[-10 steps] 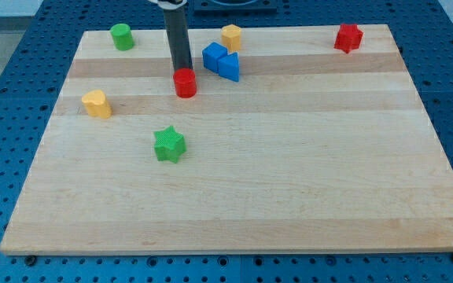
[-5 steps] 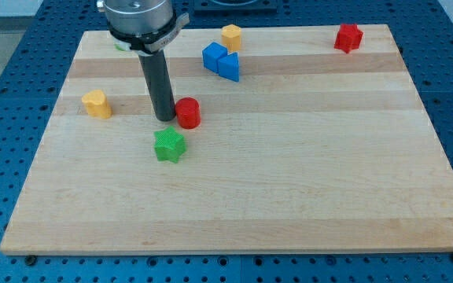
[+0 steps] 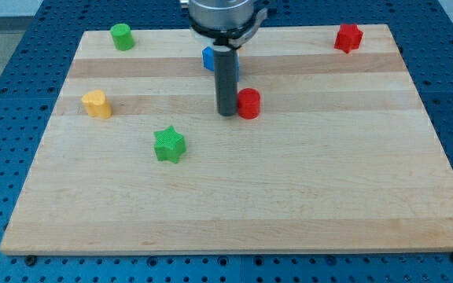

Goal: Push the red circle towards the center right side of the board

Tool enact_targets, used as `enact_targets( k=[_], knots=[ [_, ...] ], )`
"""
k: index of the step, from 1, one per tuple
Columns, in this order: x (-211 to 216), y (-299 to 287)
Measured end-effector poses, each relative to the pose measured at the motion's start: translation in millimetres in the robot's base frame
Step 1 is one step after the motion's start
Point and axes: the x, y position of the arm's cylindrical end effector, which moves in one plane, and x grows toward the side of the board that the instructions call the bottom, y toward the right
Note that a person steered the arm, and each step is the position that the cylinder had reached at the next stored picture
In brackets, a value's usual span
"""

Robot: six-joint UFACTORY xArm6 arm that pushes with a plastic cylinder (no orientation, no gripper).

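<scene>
The red circle (image 3: 248, 103) is a short red cylinder near the middle of the wooden board (image 3: 289, 196), slightly towards the view's top. My tip (image 3: 226, 113) rests on the board right against the circle's left side. The rod rises straight up from there and hides part of the blue blocks behind it.
A green star (image 3: 169, 145) lies to the lower left of my tip. A yellow block (image 3: 96, 103) is at the left, a green cylinder (image 3: 121, 36) at the top left, a red star-like block (image 3: 349, 37) at the top right. A blue block (image 3: 208, 57) peeks out behind the rod.
My tip moved from above the red circle round to its left side, then swept right. The red circle slid down and to the right with it.
</scene>
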Motion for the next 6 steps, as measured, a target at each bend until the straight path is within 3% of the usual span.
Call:
enact_targets(
  k=[4, 6],
  knots=[
    [-25.5, 112.8],
    [-21.4, 129.9]
  ],
)
